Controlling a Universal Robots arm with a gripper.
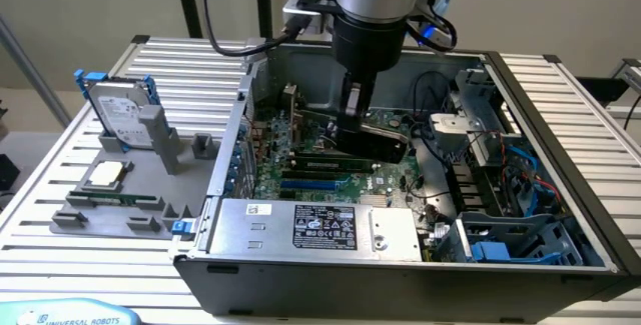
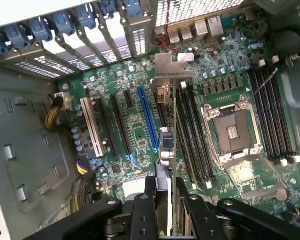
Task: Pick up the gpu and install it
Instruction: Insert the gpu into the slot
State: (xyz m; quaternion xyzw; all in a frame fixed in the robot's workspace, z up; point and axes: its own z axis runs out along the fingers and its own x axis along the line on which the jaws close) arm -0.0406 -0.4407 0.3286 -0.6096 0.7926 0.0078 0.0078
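Jaws clamped on gpu (image 2: 170,150), card held edge-on straight ahead of jaws, metal bracket (image 2: 173,67) at far end, over mobo (image 2: 140,132) slots, prob. for slot alignment; seating unconfirmed.

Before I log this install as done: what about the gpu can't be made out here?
- Whether the gpu is seated: wrist view sees it edge-on, covering the slot beneath; in the exterior view the gripper and the card itself hide its lower edge.
- Print on the power supply label: exterior view, too small.
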